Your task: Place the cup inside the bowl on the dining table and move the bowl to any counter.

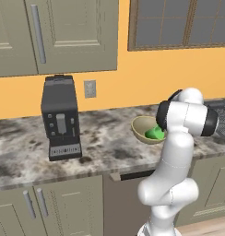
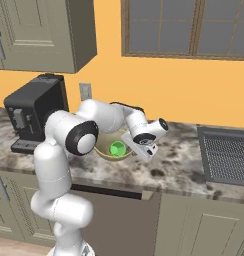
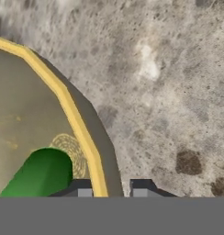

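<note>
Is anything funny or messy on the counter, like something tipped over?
Yes: the green cup lies on its side inside the bowl instead of standing up. Nothing looks spilled. The bowl itself sits on the counter beside the coffee machine.

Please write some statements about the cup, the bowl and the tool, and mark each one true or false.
1. The cup lies inside the bowl. True.
2. The bowl sits on the counter. True.
3. The bowl stands left of the coffee machine in the left base view. False: it stands to its right.
4. The tool straddles the bowl's rim, one finger inside and one outside. True.
5. The cup is red. False: it is green.
</note>
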